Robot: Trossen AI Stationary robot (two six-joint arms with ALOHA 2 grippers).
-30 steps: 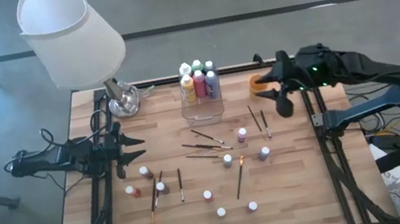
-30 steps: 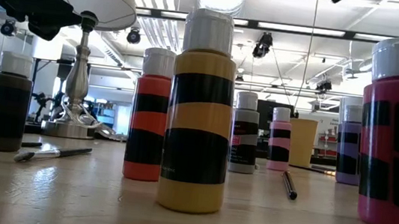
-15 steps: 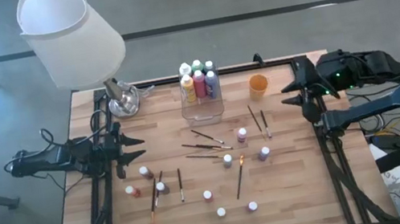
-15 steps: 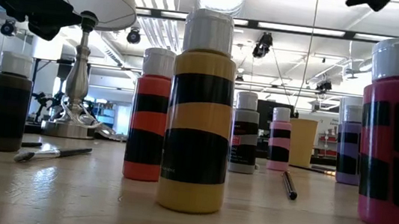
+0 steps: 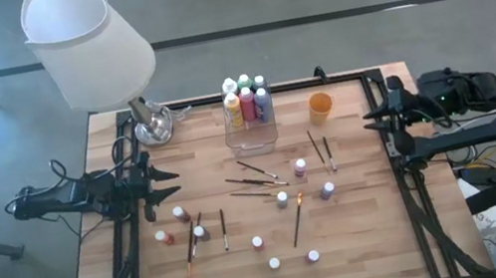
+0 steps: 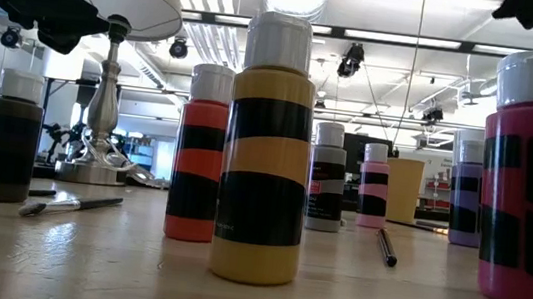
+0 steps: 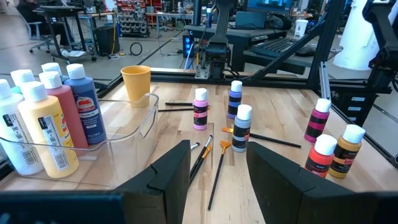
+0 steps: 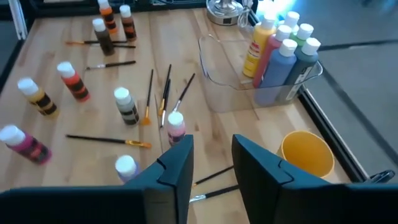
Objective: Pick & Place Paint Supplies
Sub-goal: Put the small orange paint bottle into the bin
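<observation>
Several small white-capped paint bottles (image 5: 283,197) stand on their bases, scattered over the wooden table. Thin dark-handled brushes (image 5: 257,182) lie flat among them. More bottles (image 5: 246,94) stand in the far end of the clear box (image 5: 251,130). My left gripper (image 5: 172,179) is open and hangs over the table's left part, pointing at the scatter; it also shows in its own wrist view (image 7: 217,180). My right gripper (image 5: 369,120) is open at the table's right edge; in its wrist view (image 8: 211,163) it looks across the brushes (image 8: 165,93) and the pink bottle (image 8: 176,127).
A small orange cup (image 5: 320,105) stands right of the clear box. A lamp with a white shade (image 5: 91,44) stands on its metal base (image 5: 153,125) at the far left corner. Black rails run along the table's left and right edges (image 5: 396,165).
My right arm has drawn back from beside the orange cup toward the table's right edge, and the cup now shows whole. The bottles, the brushes and my left arm have stayed where they were.
</observation>
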